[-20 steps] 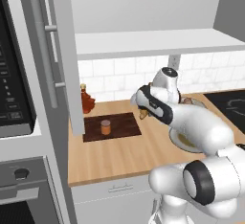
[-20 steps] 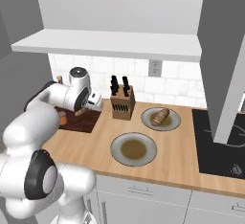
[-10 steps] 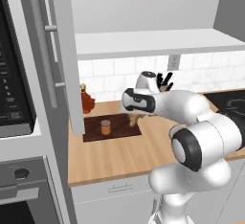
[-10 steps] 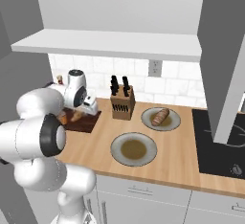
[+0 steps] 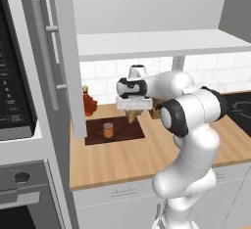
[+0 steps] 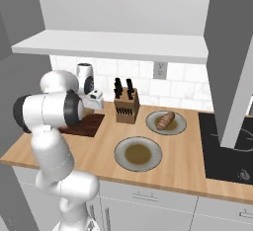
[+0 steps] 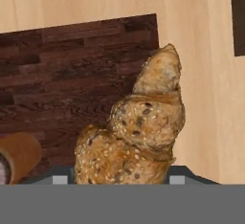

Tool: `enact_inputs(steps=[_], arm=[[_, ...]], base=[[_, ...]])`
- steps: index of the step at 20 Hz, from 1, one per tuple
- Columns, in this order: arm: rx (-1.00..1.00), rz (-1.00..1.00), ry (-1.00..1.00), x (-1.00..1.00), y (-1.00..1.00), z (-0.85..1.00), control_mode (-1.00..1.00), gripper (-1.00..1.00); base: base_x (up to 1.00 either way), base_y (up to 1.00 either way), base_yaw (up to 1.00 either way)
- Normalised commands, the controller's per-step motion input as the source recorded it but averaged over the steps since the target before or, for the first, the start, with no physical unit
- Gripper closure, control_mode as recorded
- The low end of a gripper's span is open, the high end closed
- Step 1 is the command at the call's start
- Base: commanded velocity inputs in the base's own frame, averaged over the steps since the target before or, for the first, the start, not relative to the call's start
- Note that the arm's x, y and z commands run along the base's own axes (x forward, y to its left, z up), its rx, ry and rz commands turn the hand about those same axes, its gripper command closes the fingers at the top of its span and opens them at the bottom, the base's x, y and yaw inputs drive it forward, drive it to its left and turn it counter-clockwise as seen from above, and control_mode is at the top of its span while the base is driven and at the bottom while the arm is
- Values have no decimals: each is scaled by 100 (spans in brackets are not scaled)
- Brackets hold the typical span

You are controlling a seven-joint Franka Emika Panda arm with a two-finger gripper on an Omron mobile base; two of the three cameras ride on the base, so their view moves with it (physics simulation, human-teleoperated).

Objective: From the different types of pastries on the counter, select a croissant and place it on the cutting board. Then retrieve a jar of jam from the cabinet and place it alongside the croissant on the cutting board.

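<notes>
Croissant (image 7: 139,137), seeded and golden, is held up close between the jaws of the gripper (image 5: 132,118), right above the cutting board (image 5: 122,131). The jar of jam (image 5: 108,130) is parked on that board already. No labels or writing can be read anywhere.

We note a rough, seed-flecked croissant (image 7: 139,137), a dark grained wooden cutting board (image 7: 72,70), and a pale matt wood worktop (image 7: 206,98).
</notes>
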Motion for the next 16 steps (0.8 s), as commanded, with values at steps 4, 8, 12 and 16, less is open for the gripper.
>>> enact_inputs(steps=[4, 8, 12, 16], arm=[[6, 0, 17, 0, 1, -64, -100, 100], [14, 0, 9, -2, 7, -55, -100, 100], [9, 0, 1, 6, 26, -15, -100, 100], [2, 0, 0, 9, 38, -19, -100, 100]], base=[[0, 0, 0], [0, 0, 0], [0, 0, 0], [0, 0, 0]])
